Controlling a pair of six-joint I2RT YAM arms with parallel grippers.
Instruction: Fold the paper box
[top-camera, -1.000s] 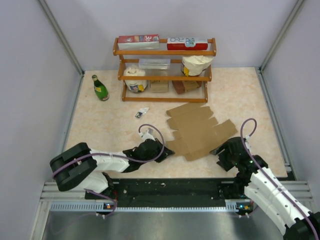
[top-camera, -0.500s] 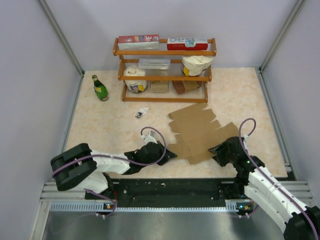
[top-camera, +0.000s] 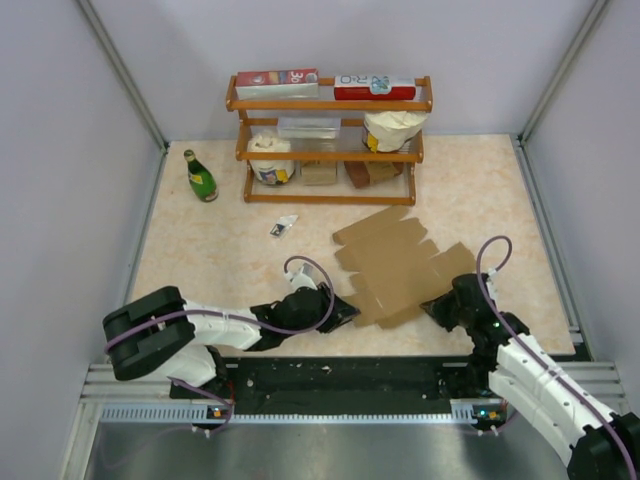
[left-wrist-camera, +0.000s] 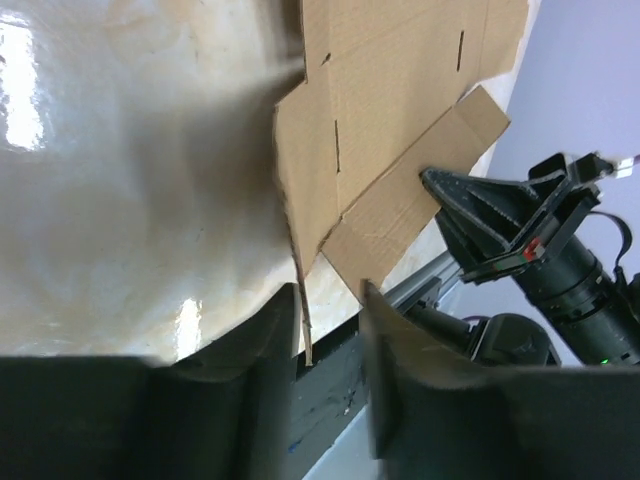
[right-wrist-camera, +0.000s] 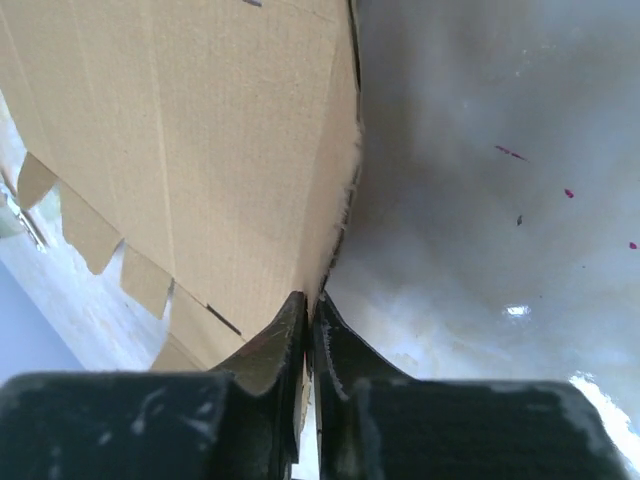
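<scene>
The paper box (top-camera: 395, 262) lay on the desk (top-camera: 200, 262) between the left tool (top-camera: 349, 312) and the right tool (top-camera: 431, 305), the shelf rack (top-camera: 325, 104) far behind.

On the marbled counter (top-camera: 480, 185): green bottle (top-camera: 200, 176) far left; wooden rack (top-camera: 328, 152) at the back; small white scrap (top-camera: 284, 226) before it; unfolded box (top-camera: 395, 265) near right.

Paper box (left-wrist-camera: 400, 90): flat brown sheet with short slits, lying on the glossy table (left-wrist-camera: 130, 200)
Left gripper (left-wrist-camera: 328, 300): fingers apart, a corner of the sheet edge-on between them, nearer the left-hand finger
Right gripper (left-wrist-camera: 440, 188): dark pointed tip meeting the edge of one flap
</scene>
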